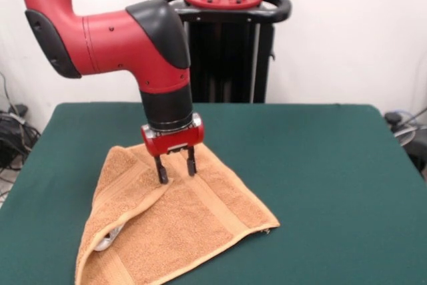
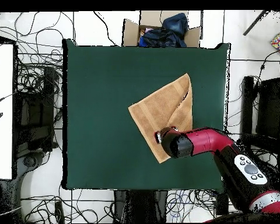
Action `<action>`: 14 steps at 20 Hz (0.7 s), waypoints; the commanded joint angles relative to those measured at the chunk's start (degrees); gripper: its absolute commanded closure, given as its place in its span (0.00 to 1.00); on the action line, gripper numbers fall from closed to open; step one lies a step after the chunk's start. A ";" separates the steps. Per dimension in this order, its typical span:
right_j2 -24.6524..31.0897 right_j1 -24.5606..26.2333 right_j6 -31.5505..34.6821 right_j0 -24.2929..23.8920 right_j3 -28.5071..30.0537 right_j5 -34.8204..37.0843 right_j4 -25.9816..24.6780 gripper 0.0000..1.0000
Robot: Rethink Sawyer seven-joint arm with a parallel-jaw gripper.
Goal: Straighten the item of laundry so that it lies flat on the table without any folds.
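- We see the orange-tan towel [image 1: 180, 225] lying on the green counter [image 1: 320, 165], not flat: in the front view its left side is folded over the rest, the flap's edge running as a diagonal crease down from the gripper, and a small silvery, rounded object peeks out below the flap.
- In the overhead view the towel [image 2: 163, 114] sits right of the counter's [image 2: 101, 105] middle, turned like a diamond, with the doubled strip along its right edge.
- The gripper [image 1: 177, 168] stands on the towel's far part, at the top of the fold; its two dark fingers [image 1: 162, 170] point straight down, fully open, tips at the cloth. No fabric is pinched between them.
- The red and black arm [image 1: 113, 38] enters from the upper left in the front view, runs level, then bends at the wrist to drop vertically.
- Behind it stands the black pedestal [image 1: 227, 51].
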 commanded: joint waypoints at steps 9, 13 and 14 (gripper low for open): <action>6.90 2.98 -18.79 -3.34 -13.25 8.80 -1.87 0.00; 8.76 2.40 -21.00 -4.59 -14.05 11.50 -1.70 0.00; 9.18 2.21 -21.69 -4.88 -14.28 12.14 -1.60 0.00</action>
